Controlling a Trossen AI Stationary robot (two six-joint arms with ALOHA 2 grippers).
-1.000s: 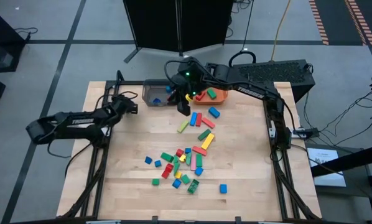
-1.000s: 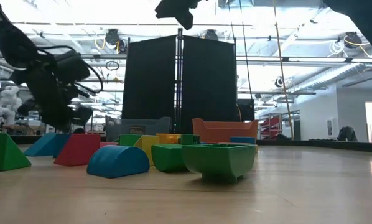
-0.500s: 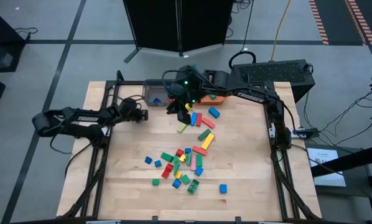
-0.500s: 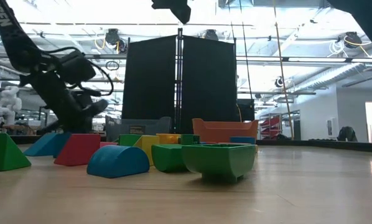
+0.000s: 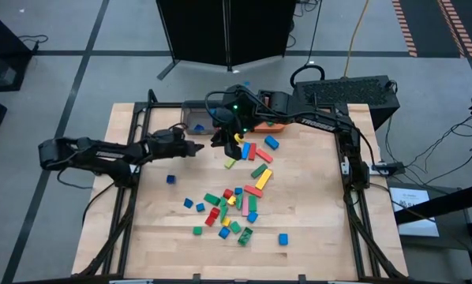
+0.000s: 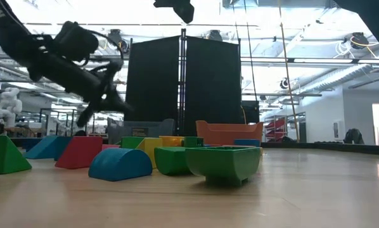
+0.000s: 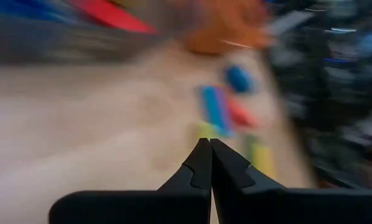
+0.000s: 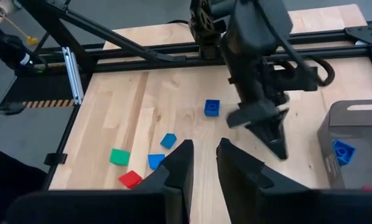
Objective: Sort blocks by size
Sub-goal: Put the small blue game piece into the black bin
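Observation:
Many small coloured blocks (image 5: 232, 209) lie loose on the wooden table, with longer bars (image 5: 252, 154) farther back. A single blue cube (image 5: 170, 179) sits on the table beside my left arm, also visible in the right wrist view as the blue cube (image 8: 212, 107). My left gripper (image 5: 198, 148) is shut and empty, just above the table and short of the grey bin (image 5: 195, 118). My right gripper (image 8: 203, 158) hangs high over the table's far middle. Its fingers stand slightly apart with nothing between them.
The grey bin holds a blue block (image 8: 341, 151). The orange bin (image 5: 274, 121) stands to its right, partly under my right arm. Black frame rails (image 5: 133, 181) run along the table's sides. Bare wood lies at the near left and near right.
My left gripper, still shut, has swept toward the table's right, toward the bins. It has tipped up from pointing down to a downward slant and has rolled. A blue cube now lies on the table beside that arm, where none lay before. My right gripper has drifted slightly toward the near side.

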